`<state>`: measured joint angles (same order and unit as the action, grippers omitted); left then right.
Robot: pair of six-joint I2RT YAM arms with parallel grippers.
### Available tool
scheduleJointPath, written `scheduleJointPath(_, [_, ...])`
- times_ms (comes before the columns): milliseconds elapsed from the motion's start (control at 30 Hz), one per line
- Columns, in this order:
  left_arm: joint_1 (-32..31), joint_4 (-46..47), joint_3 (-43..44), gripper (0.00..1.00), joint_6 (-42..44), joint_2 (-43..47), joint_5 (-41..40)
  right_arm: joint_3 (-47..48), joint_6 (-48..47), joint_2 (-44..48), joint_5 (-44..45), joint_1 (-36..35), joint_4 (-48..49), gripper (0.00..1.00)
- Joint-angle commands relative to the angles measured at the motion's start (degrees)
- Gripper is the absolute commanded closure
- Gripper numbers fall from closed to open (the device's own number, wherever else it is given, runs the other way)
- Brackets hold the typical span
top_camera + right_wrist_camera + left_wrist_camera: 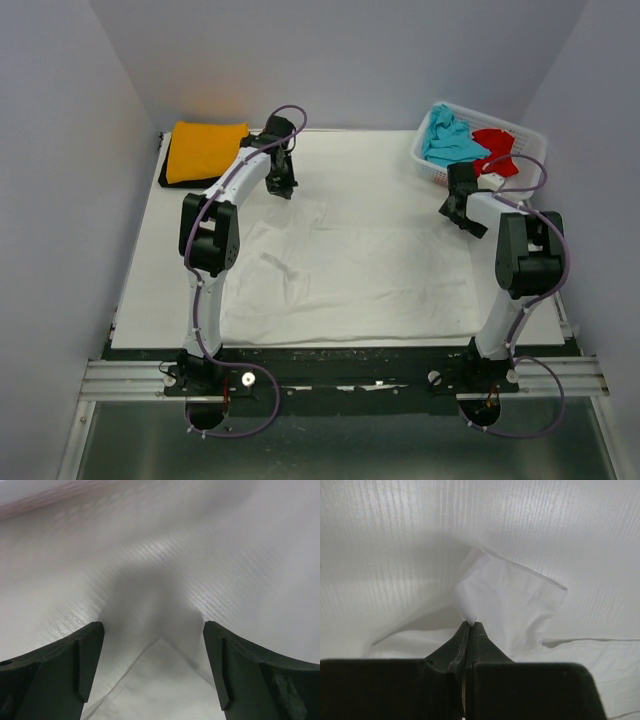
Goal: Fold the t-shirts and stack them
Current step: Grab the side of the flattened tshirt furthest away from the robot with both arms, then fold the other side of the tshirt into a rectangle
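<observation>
White t-shirt [350,270] is spread flat at the centre of the table [150,290]. Left gripper [470,626] is pinched tight on a raised fold at its 11 o'clock corner. Right gripper [154,667] is held wide — a shirt corner lies between the jaws, ungripped. Orange-yellow t-shirt [205,148] is folded atop black t-shirt [163,172] at 11 o'clock; turquoise t-shirt [448,140] and red t-shirt [497,150] are heaped in basket [428,172] at 1 o'clock.

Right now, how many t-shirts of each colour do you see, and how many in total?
white t-shirt: 1
orange-yellow t-shirt: 1
black t-shirt: 1 (only an edge shows, under the orange-yellow one)
turquoise t-shirt: 1
red t-shirt: 1
Total: 5
</observation>
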<state>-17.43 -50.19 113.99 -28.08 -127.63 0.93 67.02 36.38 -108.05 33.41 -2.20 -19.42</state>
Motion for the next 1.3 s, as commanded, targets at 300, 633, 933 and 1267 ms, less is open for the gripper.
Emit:
scheduleJointPath(300, [0.5,2.3,-2.7,1.00,0.8,2.0,0.6,-7.7,2.4,4.7,1.6,-0.2,-1.2,0.46])
scheduleJointPath(633, [1.6,2.1,-1.2,1.00,1.0,1.3,0.7,-1.9,1.6,-1.0,-0.9,-0.2,0.4,0.91])
scheduleJointPath(933, [2.9,-0.3,10.7,1.00,3.0,-3.4,2.9,5.6,-2.5,-3.5,-2.7,-0.2,2.1,0.99])
scheduleJointPath(1267, [2.8,6.6,1.4,1.00,6.5,1.2,10.8,-2.3,-5.8,5.5,-12.0,-0.3,6.5,0.99])
